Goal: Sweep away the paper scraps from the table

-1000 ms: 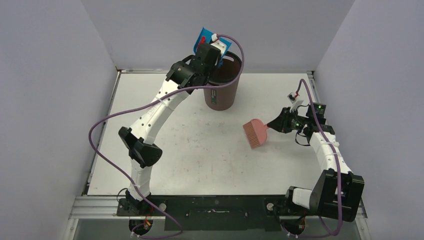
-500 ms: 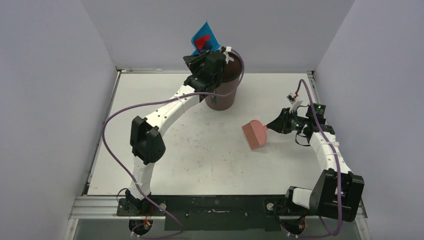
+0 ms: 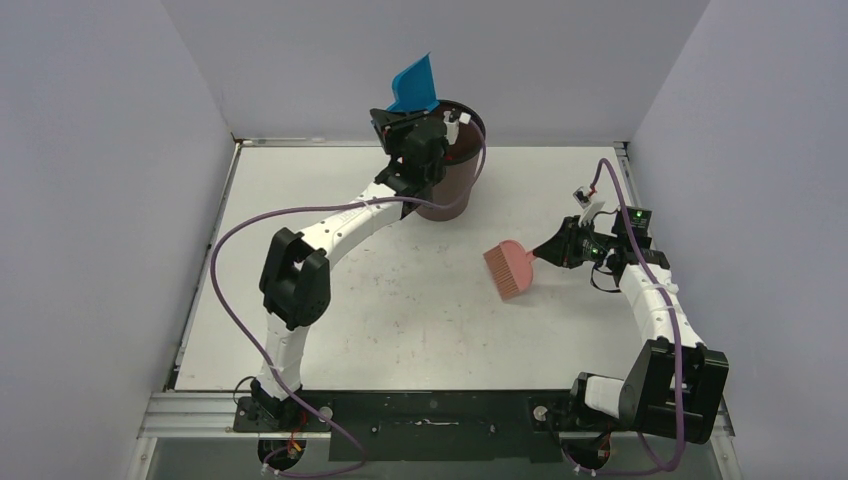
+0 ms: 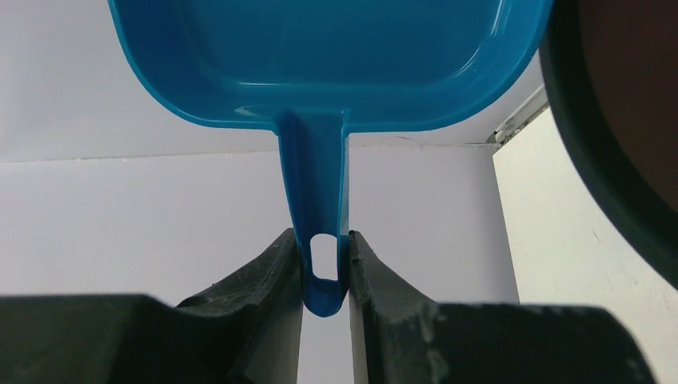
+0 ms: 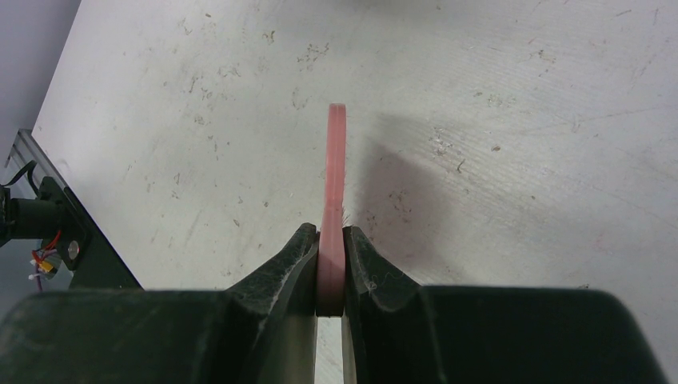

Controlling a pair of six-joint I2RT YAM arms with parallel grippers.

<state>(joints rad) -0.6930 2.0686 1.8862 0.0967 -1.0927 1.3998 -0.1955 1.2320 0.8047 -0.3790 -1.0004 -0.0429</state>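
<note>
My left gripper is shut on the handle of the blue dustpan, held tilted up high over the dark brown bin at the back of the white table. In the left wrist view the dustpan looks empty, its handle clamped in my left gripper. My right gripper is shut on the pink hand brush, held over the table's right middle; it also shows edge-on in the right wrist view, clamped in my right gripper. No paper scraps show in any view.
The bin's dark rim fills the right of the left wrist view. Pale grey walls enclose the table on three sides. A black mounting rail runs along the near edge. The tabletop carries faint scuff marks.
My left arm has swung the dustpan at the bin's rim and tipped it steeply. The red scrap seen in the pan earlier no longer shows. The right arm stayed still.
</note>
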